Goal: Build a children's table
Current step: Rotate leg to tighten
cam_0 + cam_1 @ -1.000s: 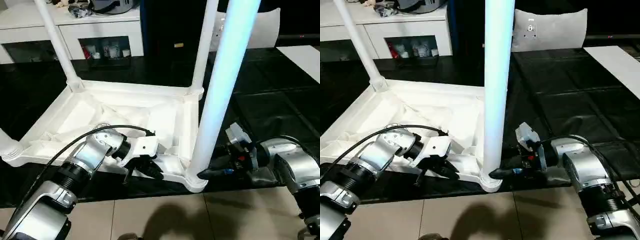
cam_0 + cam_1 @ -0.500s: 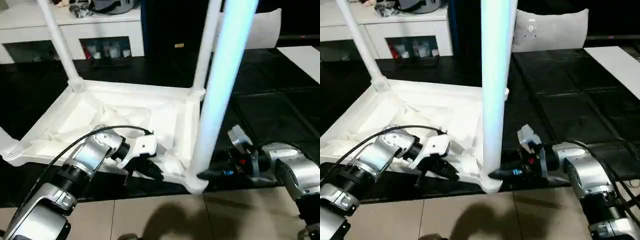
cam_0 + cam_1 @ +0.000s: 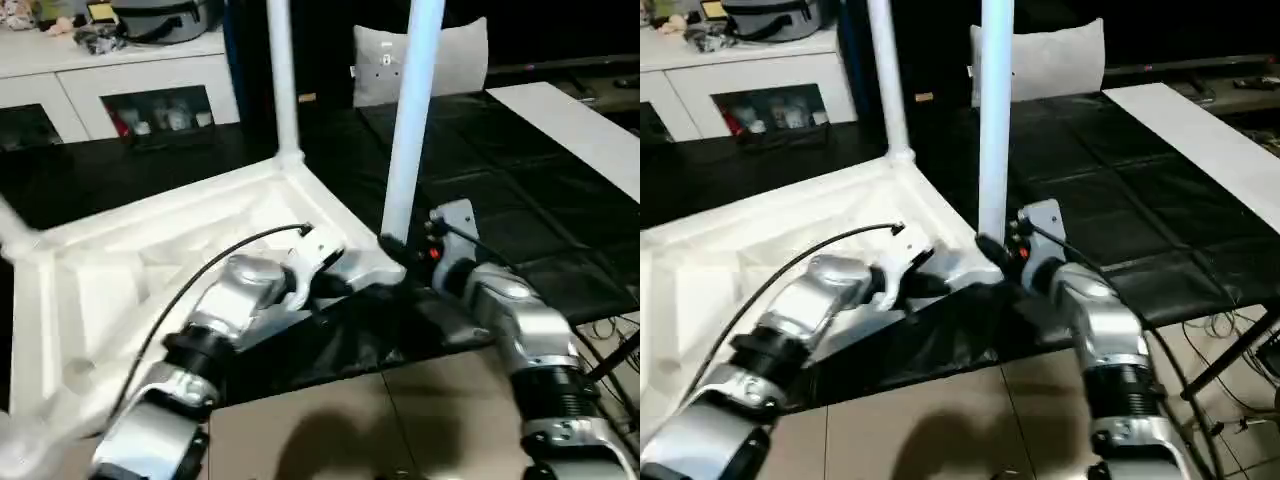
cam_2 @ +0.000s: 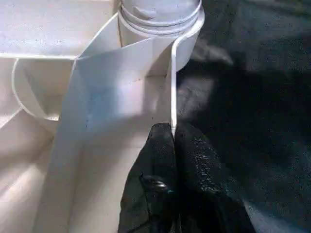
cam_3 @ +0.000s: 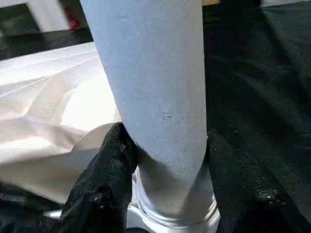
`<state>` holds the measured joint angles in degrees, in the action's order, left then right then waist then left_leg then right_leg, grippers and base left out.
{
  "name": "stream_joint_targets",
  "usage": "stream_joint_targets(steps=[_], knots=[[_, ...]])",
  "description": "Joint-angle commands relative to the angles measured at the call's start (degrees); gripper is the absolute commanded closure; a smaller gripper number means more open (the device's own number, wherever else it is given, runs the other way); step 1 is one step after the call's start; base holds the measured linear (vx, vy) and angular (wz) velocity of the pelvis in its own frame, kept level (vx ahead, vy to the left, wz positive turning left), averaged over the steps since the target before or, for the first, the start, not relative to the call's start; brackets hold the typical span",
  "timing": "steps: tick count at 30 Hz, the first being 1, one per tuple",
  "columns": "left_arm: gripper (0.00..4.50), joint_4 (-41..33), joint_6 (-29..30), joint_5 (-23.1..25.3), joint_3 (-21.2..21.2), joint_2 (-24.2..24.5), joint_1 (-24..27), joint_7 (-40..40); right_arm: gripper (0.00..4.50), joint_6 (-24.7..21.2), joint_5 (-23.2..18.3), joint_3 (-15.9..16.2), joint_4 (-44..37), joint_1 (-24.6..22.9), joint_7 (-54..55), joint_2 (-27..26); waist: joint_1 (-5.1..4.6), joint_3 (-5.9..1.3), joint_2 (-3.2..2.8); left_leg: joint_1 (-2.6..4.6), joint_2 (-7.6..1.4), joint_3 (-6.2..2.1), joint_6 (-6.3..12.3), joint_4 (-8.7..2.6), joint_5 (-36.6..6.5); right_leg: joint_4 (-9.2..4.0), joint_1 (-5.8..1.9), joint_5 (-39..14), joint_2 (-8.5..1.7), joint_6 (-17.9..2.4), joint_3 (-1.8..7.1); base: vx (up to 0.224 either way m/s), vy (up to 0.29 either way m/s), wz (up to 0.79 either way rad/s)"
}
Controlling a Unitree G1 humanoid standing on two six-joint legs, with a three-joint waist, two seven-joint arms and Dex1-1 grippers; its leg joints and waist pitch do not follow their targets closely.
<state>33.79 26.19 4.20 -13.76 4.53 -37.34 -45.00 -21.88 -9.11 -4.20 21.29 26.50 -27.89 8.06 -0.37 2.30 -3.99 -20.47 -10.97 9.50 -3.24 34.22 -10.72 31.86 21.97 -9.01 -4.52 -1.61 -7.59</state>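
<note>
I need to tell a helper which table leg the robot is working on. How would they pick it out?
Find the upside-down white table top on the black work surface. At its corner nearest the robot's right arm stands a white leg. Unlike the farther upright leg, the right end effector clasps its base, beside the left end effector pinching the rim.

Right gripper [image 5: 163, 194]: leg [image 5: 155, 97] fills the gap between the jaws, no room there. Left gripper [image 4: 173, 145]: table rim [image 4: 172, 92] pinched in jaws, corner socket [image 4: 160, 19] blocks ahead; black covering [image 4: 252, 97] beside is free.

Black mat [image 3: 520, 190] w/ upturned table [image 3: 150, 260] + grey cushion [image 3: 440, 60] on it.
</note>
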Motion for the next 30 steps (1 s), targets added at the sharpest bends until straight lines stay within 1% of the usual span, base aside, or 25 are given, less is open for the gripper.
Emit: stream_joint_targets(steps=[1, 3, 4, 5, 6, 7, 8, 9, 10, 11, 12, 13, 15, 16, 17, 18, 19, 20, 21, 22, 23, 24, 27, 28, 30], knots=[[4.50, 0.03, -0.45, -0.89, -1.25, -3.81, -1.97, 1.39, 1.90, 0.17, -1.43, 3.29, 0.79, 0.71, -0.65, -4.22, -0.23, -2.85, 0.69, 0.92, -0.86, -1.09, 3.53, -3.56, -21.29, -6.96, -1.64, -34.73, -3.69, -0.69, 0.83, 0.000, 0.000, 0.00], [4.50, 0.05, -0.90, 0.04, -1.94, -3.39, -1.82, 1.21, 1.67, 0.83, -2.13, 2.77, -0.34, -0.43, -1.41, -4.14, -0.16, -3.12, 0.75, 0.52, -1.40, -1.32, 3.93, -4.15, -19.98, -6.08, -2.04, -29.85, -4.06, -2.79, 1.66, 0.000, 0.000, 0.00], [4.50, -0.01, -1.38, 0.20, -2.22, -3.00, -1.69, 0.68, 1.54, 1.36, -2.35, 2.54, -0.63, -0.76, -2.06, -3.72, -0.12, -3.16, 0.81, 0.39, -1.50, -1.32, 4.11, -4.25, -19.41, -5.81, -2.11, -28.59, -4.13, -3.42, 1.86, 0.000, 0.000, 0.00], [4.50, -0.11, -2.30, 0.54, -2.77, -2.18, -1.46, -0.24, 1.54, 1.64, -2.68, 1.94, -1.01, -1.18, -2.76, -2.94, -0.05, -3.19, 0.79, 0.20, -1.58, -1.34, 4.32, -4.34, -18.77, -5.59, -2.25, -27.37, -4.23, -3.96, 2.02, 0.000, 0.000, 0.00], [4.50, -0.18, -3.51, 0.99, -3.54, -1.09, -1.22, -1.38, 1.40, 2.16, -2.96, 1.28, -1.26, -1.53, -3.58, -1.93, 0.29, -3.32, 0.87, 0.04, -1.70, -1.15, 5.06, -4.34, -17.03, -5.17, -2.36, -24.66, -4.45, -5.23, 2.45, 0.000, 0.000, 0.00], [4.50, -0.12, -3.97, 1.18, -3.81, -0.70, -1.19, -1.75, 1.32, 2.49, -3.01, 1.09, -1.21, -1.55, -3.80, -1.58, 0.34, -3.39, 1.00, -0.03, -1.77, -1.19, 5.23, -4.35, -16.55, -4.96, -2.44, -24.00, -4.48, -5.70, 2.56, 0.000, 0.000, 0.00], [4.50, -0.07, -4.19, 1.27, -3.93, -0.52, -1.20, -1.89, 1.15, 2.76, -3.01, 1.02, -1.11, -1.52, -3.89, -1.42, 0.41, -3.45, 0.98, -0.17, -1.81, -1.13, 5.47, -4.37, -15.59, -4.61, -2.55, -22.55, -4.54, -6.71, 2.74, 0.000, 0.000, 0.00], [4.50, -0.18, -4.88, 1.51, -4.47, 0.67, -0.83, -3.19, 1.08, 3.19, -3.70, 0.98, -1.68, -2.11, -6.66, 0.14, 0.42, -3.39, 1.01, -0.26, -1.80, -1.09, 5.57, -4.37, -15.29, -4.53, -2.54, -22.18, -4.56, -7.12, 2.81, 0.000, 0.000, 0.00], [4.50, -0.07, -6.20, 1.72, -4.90, 2.32, -0.44, -4.88, 1.08, 4.14, -4.62, 1.52, -2.81, -3.18, -12.07, 2.93, 0.76, -3.42, 0.92, -0.23, -1.73, -0.96, 5.87, -4.20, -15.11, -4.48, -2.62, -22.22, -4.68, -7.34, 2.94, 0.000, 0.000, 0.00], [4.50, -0.05, -6.44, 1.76, -4.97, 2.58, -0.39, -5.15, 1.08, 4.28, -4.75, 1.61, -2.99, -3.35, -12.90, 3.35, 0.90, -3.42, 1.01, -0.25, -1.70, -0.82, 6.19, -4.14, -14.91, -4.51, -2.62, -22.27, -4.66, -7.33, 3.02, 0.000, 0.000, 0.00], [4.50, -0.07, -7.92, 1.86, -5.57, 4.12, -0.03, -7.39, 0.82, 4.89, -5.21, 2.07, -3.88, -4.16, -17.04, 5.88, 1.37, -3.36, 1.13, -0.38, -1.67, -0.75, 6.68, -4.11, -14.25, -4.57, -2.71, -22.79, -4.75, -7.13, 3.07, 0.000, 0.000, 0.00], [4.50, -0.06, -8.24, 1.92, -5.79, 4.53, 0.06, -8.02, 0.71, 4.83, -5.45, 1.98, -4.04, -4.26, -17.81, 6.42, 1.54, -3.40, 1.06, -0.40, -1.71, -0.76, 6.80, -4.07, -13.73, -4.49, -2.68, -22.87, -4.81, -7.10, 3.10, 0.000, 0.000, 0.00], [4.50, -0.11, -9.73, 2.13, -6.58, 5.81, 0.37, -10.19, 0.64, 4.51, -6.31, 1.60, -4.44, -4.40, -20.15, 7.99, 2.07, -3.57, 1.09, -0.52, -1.86, -0.81, 7.09, -4.04, -11.56, -4.22, -2.84, -21.17, -4.79, -7.38, 3.15, 0.000, 0.000, 0.00], [4.50, -0.15, -10.89, 2.22, -7.36, 7.17, 0.61, -12.46, 0.54, 4.29, -6.94, 1.67, -4.57, -4.33, -23.20, 10.15, 2.38, -3.63, 0.97, -0.51, -2.05, -0.80, 7.09, -4.04, -10.56, -3.89, -2.73, -19.83, -4.74, -7.82, 3.19, 0.000, 0.000, 0.00], [4.50, -0.07, -11.81, 2.40, -7.83, 7.91, 0.67, -13.59, 0.54, 4.18, -7.12, 1.97, -4.64, -4.31, -25.10, 11.45, 2.55, -3.63, 0.95, -0.37, -2.10, -0.80, 7.18, -4.06, -10.65, -3.92, -2.67, -19.60, -4.72, -8.05, 3.20, 0.000, 0.000, 0.00], [4.50, 0.03, -13.37, 2.52, -8.50, 8.96, 0.75, -15.51, 0.39, 4.53, -6.99, 2.92, -4.79, -4.37, -28.49, 13.68, 2.88, -3.71, 0.97, -0.34, -2.14, -0.74, 7.25, -3.96, -10.39, -3.64, -2.74, -18.26, -4.66, -8.61, 3.26, 0.000, 0.000, 0.00], [4.50, 0.17, -15.42, 2.28, -9.39, 10.46, 0.76, -18.76, 0.23, 5.45, -6.04, 4.98, -4.71, -4.36, -33.76, 17.28, 3.06, -3.75, 0.96, -0.31, -2.24, -0.69, 7.32, -3.95, -10.32, -3.53, -2.68, -17.54, -4.65, -8.92, 3.31, 0.000, 0.000, 0.00], [4.50, 0.21, -15.80, 2.28, -9.54, 10.66, 0.72, -19.21, 0.22, 5.50, -5.91, 5.26, -4.60, -4.29, -34.39, 17.69, 3.33, -3.70, 0.93, -0.22, -2.31, -0.66, 7.43, -3.96, -10.60, -3.52, -2.65, -17.24, -4.60, -9.18, 3.29, 0.000, 0.000, 0.00], [4.50, 0.32, -17.54, 2.34, -10.29, 11.48, 0.59, -21.11, 0.22, 6.02, -5.24, 6.51, -4.08, -3.99, -37.10, 19.41, 3.74, -3.71, 1.01, -0.31, -2.41, -0.56, 7.49, -3.96, -10.33, -3.18, -2.67, -15.80, -4.63, -9.71, 3.42, 0.000, 0.000, 0.00], [4.50, 0.35, -19.48, 2.34, -11.09, 12.28, 0.53, -23.34, 0.22, 7.24, -4.47, 7.87, -3.60, -3.74, -39.85, 21.05, 4.02, -3.71, 1.12, -0.25, -2.39, -0.45, 7.43, -3.92, -10.64, -3.17, -2.62, -16.02, -4.68, -9.77, 3.43, 0.000, 0.000, 0.00], [4.50, 0.29, -19.75, 2.28, -11.24, 12.45, 0.53, -23.89, 0.22, 7.44, -4.36, 8.09, -3.51, -3.67, -40.37, 21.32, 4.19, -3.74, 1.07, -0.23, -2.41, -0.50, 7.35, -3.91, -10.60, -3.10, -2.62, -16.13, -4.79, -9.84, 3.43, 0.000, 0.000, 0.00], [4.50, -0.10, -20.78, 2.16, -12.03, 13.24, 0.57, -26.24, 0.22, 8.28, -4.08, 8.90, -3.14, -3.38, -42.74, 22.32, 4.24, -3.69, 1.25, -0.27, -2.40, -0.43, 7.29, -3.93, -10.57, -3.17, -2.60, -16.38, -4.79, -9.81, 3.46, 0.000, 0.000, 0.00], [4.50, -0.92, -23.05, 2.38, -14.06, 15.09, 0.56, -30.90, 0.22, 9.05, -4.56, 10.33, -2.37, -2.62, -48.22, 23.82, 4.97, -3.73, 1.36, -0.18, -2.62, -0.41, 7.34, -3.91, -10.56, -3.04, -2.50, -16.98, -4.91, -10.05, 3.55, 0.000, 0.000, 0.00], [4.50, -1.25, -23.71, 2.47, -14.71, 15.66, 0.59, -32.31, 0.51, 9.18, -4.90, 10.81, -2.20, -2.37, -49.80, 24.06, 5.10, -3.72, 1.54, -0.20, -2.60, -0.39, 7.37, -3.92, -10.47, -3.01, -2.53, -17.07, -4.89, -10.00, 3.57, 0.000, 0.000, 0.00], [4.50, -1.79, -25.03, 2.70, -15.71, 16.60, 0.67, -34.36, 0.61, 8.59, -6.06, 11.75, -1.94, -1.89, -52.05, 24.31, 5.54, -3.68, 1.65, -0.07, -2.69, -0.34, 7.30, -3.95, -10.14, -2.93, -2.33, -17.45, -4.91, -10.07, 3.68, 0.000, 0.000, 0.00]])
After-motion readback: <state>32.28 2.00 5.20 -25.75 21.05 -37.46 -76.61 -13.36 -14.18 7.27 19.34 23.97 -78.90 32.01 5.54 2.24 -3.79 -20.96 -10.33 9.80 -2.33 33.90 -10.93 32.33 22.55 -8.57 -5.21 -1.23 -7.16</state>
